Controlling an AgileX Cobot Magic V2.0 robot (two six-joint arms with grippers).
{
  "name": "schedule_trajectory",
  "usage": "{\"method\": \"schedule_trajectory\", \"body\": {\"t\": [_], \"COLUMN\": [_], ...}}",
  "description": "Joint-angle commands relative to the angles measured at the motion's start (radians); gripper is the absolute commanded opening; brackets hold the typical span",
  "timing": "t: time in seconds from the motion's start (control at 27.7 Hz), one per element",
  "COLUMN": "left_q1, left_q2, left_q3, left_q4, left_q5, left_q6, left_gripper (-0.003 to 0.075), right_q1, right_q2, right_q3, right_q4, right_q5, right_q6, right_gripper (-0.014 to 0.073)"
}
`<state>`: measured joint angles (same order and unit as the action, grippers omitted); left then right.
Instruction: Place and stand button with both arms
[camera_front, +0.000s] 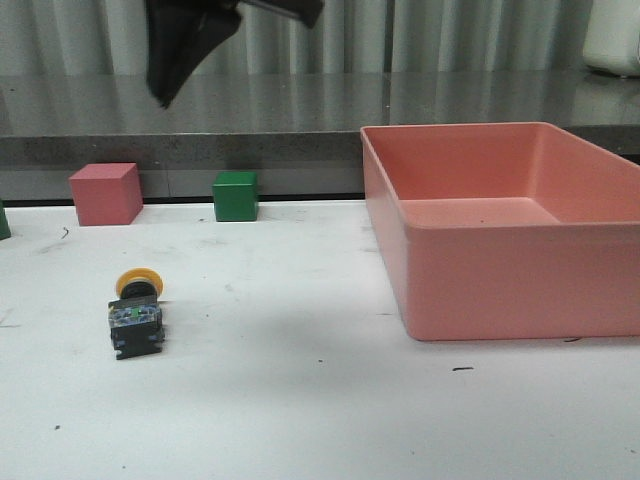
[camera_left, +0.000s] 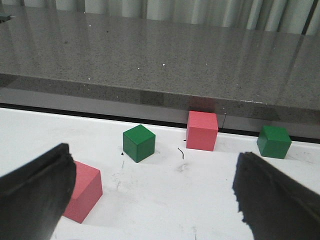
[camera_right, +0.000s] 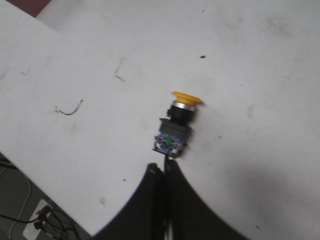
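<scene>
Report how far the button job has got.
Placed, it seems: the button lies on the white table, outside the pink bin. In hand: the right gripper, jaws closed and empty, is well above the button; the left gripper is open, elsewhere. Left: standing it upright; it is on its side.

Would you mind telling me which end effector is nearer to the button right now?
Right. The right end effector, shut, is high above the button. The left end effector, open, faces the cubes; no button shows there.
</scene>
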<state>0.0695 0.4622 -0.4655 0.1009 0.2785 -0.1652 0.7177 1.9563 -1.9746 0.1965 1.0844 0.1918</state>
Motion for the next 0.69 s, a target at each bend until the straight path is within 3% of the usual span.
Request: {"method": "schedule_trajectory", "body": {"t": [0.0, 0.47, 0.65], "left_q1": [0.002, 0.002, 0.002], "left_q2": [0.011, 0.011, 0.011], "left_q3": [-0.037, -0.037, -0.037], "left_q4": [-0.007, -0.007, -0.007], "left_q5": [-0.07, -0.07, -0.07], "left_q6": [-0.008, -0.008, -0.008], "left_gripper": [0.0618, 0.0618, 0.0618], "right_q1": [-0.066, -0.415, -0.529], "right_q2": [-0.133, -0.593, -0.765], "right_q3": [0.011, 0.626, 0.833], "right_q4": [0.011, -0.043, -0.065], "right_q5": [0.032, -0.028, -0.147], "right_q6": [-0.073, -0.218, -0.217], "right_gripper": [-0.0062, -0.0062, -0.0062]}}
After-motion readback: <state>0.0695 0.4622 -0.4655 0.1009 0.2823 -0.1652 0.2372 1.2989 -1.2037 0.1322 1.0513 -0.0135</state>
